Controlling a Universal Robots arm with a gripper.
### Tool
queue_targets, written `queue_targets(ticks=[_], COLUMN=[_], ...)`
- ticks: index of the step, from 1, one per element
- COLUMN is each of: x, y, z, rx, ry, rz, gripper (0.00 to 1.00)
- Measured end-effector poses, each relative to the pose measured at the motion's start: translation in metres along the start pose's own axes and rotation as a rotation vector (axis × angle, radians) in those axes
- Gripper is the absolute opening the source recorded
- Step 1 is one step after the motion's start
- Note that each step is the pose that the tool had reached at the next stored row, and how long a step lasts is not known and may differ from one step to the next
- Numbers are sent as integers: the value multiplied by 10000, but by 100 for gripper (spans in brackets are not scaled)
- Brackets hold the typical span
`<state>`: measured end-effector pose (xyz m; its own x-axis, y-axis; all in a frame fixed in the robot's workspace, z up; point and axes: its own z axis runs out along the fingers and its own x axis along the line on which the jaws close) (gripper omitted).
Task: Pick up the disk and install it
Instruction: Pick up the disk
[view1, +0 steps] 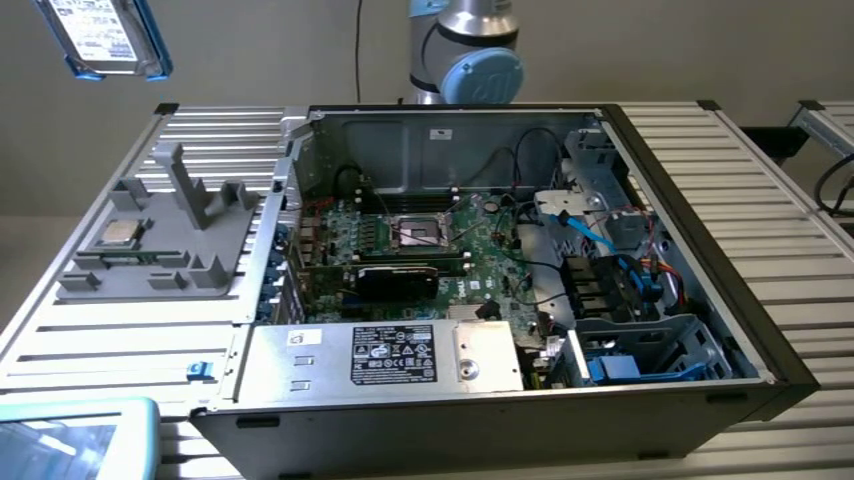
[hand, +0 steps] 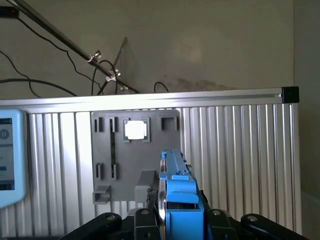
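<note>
The disk (view1: 107, 38), a silver-grey drive with a white label in a bright blue carrier, hangs in the air at the exterior view's upper left, above the slatted table. In the wrist view the disk (hand: 176, 195) shows edge-on, standing upright between the black fingers (hand: 145, 222) of my gripper (hand: 179, 220), which is shut on it. Below it lies the grey fixture plate (hand: 150, 155).
The open computer case (view1: 694, 240) sits mid-table, with motherboard (view1: 427, 240), power supply (view1: 387, 355) and a metal drive cage (view1: 647, 350) at the exterior view's right. The grey fixture (view1: 160, 250) holds a square chip (view1: 123, 232). A light blue tablet (view1: 67, 440) lies nearby.
</note>
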<state>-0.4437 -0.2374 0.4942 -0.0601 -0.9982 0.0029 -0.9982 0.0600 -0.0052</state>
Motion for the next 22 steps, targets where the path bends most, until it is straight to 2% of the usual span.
queue_targets(ticks=[7,12,15,22], x=[38,107,153,311], y=[-173,-306,-361,-464], z=[-214,-252,-253,-250], rx=[-3,-6,-10,-25], ry=[-31,-85,-157,-403], rz=[1,0,2,2], gripper=[37,37,37,37])
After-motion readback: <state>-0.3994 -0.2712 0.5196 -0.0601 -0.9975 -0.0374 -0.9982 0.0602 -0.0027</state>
